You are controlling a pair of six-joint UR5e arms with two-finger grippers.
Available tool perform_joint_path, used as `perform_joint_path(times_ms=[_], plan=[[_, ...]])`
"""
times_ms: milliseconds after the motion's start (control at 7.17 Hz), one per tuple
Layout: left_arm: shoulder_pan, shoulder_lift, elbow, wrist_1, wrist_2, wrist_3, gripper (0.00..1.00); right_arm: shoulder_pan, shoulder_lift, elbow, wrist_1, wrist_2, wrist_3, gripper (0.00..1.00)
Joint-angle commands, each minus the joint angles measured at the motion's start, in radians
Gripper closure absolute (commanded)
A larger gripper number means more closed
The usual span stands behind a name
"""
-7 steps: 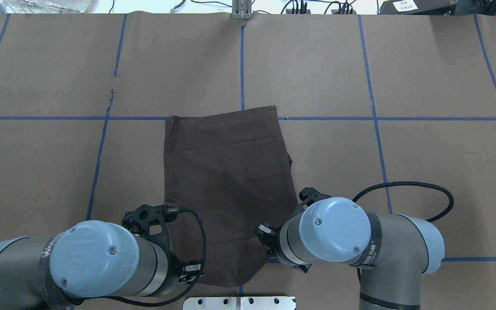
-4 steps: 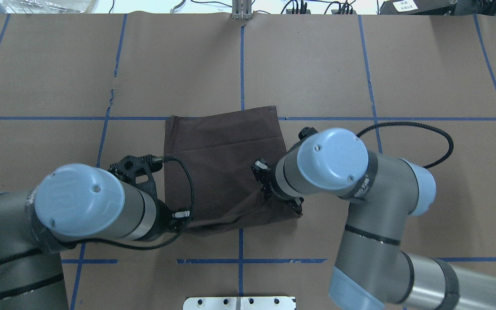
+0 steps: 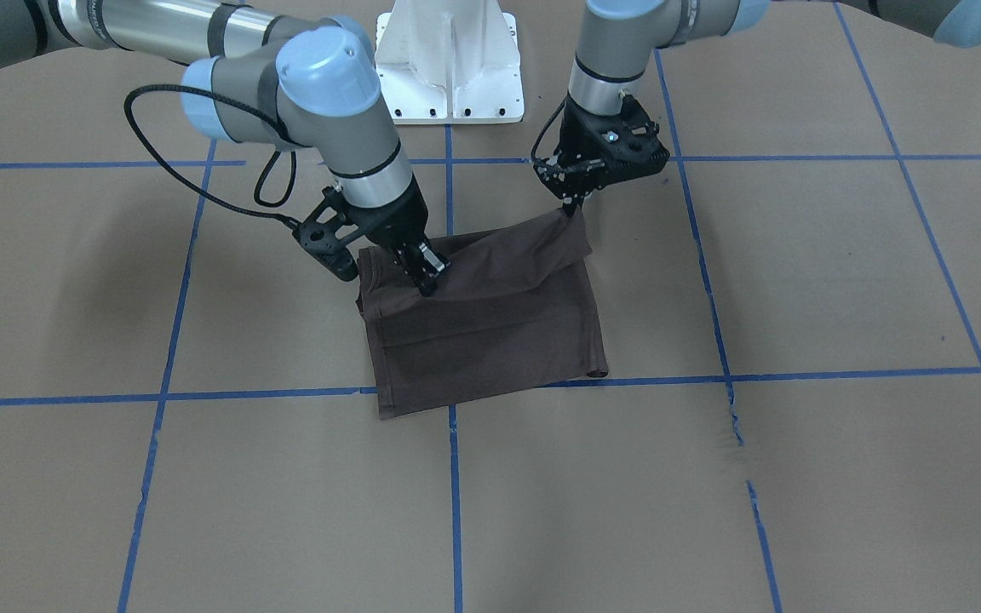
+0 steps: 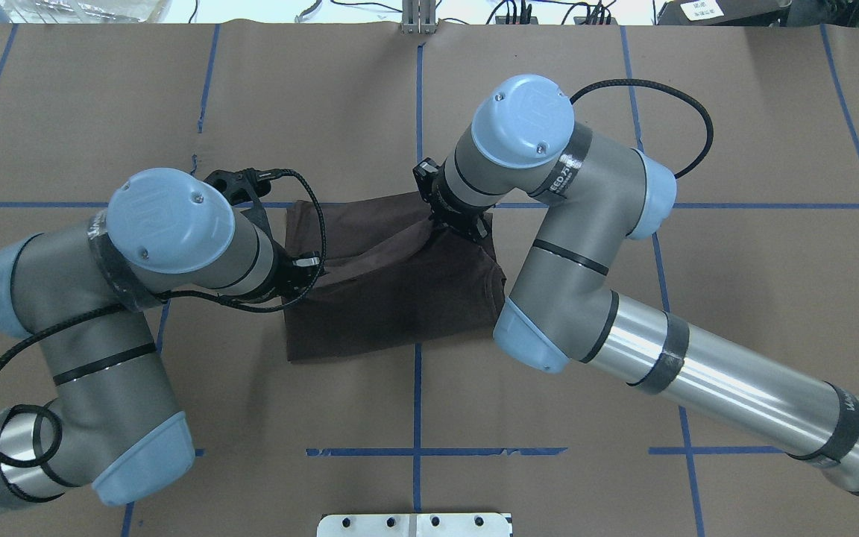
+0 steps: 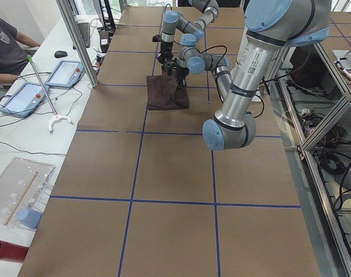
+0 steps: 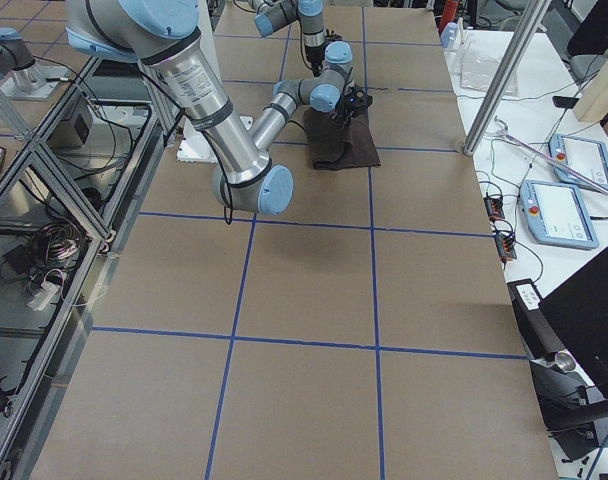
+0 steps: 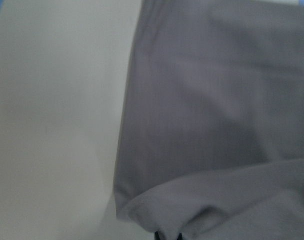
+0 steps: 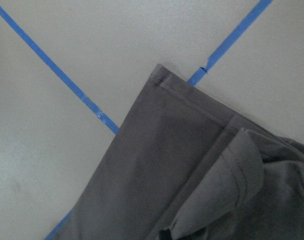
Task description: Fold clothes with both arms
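Mid-fold: the left hand (image 3: pixel 574 207) and right hand (image 3: pixel 427 279) each clamp a lifted edge of the T-shirt (image 3: pixel 490 336). Next, lay it square on the far hem and release.

Bright even light, soft faint shadows on the table (image 3: pixel 797 477), left wrist view blurred, washed out

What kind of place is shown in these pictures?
Probably a robotics lab: a table covered in brown paper with a blue tape grid, teach pendants on a side bench beside a person, and loose cables beside the table.
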Motion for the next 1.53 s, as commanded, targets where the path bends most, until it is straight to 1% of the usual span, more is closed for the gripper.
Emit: perform_joint_path(times_ms=[0, 139, 279, 418, 558, 697, 837, 976, 1115, 1255, 1394], plan=[[-0.038, -0.003, 0.079, -0.08, 0.0, 0.002, 1.0, 0.009, 0.056, -0.097, 0.017, 0.004, -0.003, 1.0], [-0.072, -0.011, 0.105, -0.111, 0.0, 0.002, 1.0, 0.009, 0.073, -0.135, 0.019, 0.003, -0.006, 1.0], [-0.128, -0.058, 0.2, -0.17, 0.0, 0.002, 1.0, 0.033, 0.117, -0.211, 0.06, 0.0, -0.006, 1.0], [-0.174, -0.125, 0.386, -0.252, 0.005, 0.029, 0.01, 0.055, 0.143, -0.314, 0.125, -0.007, -0.007, 0.39], [-0.22, -0.154, 0.536, -0.363, 0.006, 0.093, 0.0, 0.076, 0.183, -0.416, 0.147, -0.031, -0.019, 0.0], [-0.272, -0.154, 0.6, -0.417, 0.006, 0.147, 0.0, 0.096, 0.2, -0.464, 0.16, -0.043, -0.073, 0.0], [-0.312, -0.152, 0.605, -0.418, 0.006, 0.202, 0.0, 0.124, 0.2, -0.488, 0.16, -0.043, -0.11, 0.0], [-0.322, -0.149, 0.604, -0.416, 0.002, 0.218, 0.0, 0.153, 0.2, -0.492, 0.158, -0.033, -0.152, 0.0], [-0.346, -0.142, 0.598, -0.418, -0.003, 0.267, 0.0, 0.209, 0.196, -0.489, 0.146, 0.033, -0.285, 0.0], [-0.384, -0.128, 0.578, -0.415, -0.006, 0.367, 0.0, 0.306, 0.153, -0.474, 0.137, 0.149, -0.405, 0.0], [-0.432, -0.046, 0.513, -0.415, -0.094, 0.447, 0.0, 0.396, 0.052, -0.381, 0.094, 0.22, -0.581, 0.0]])
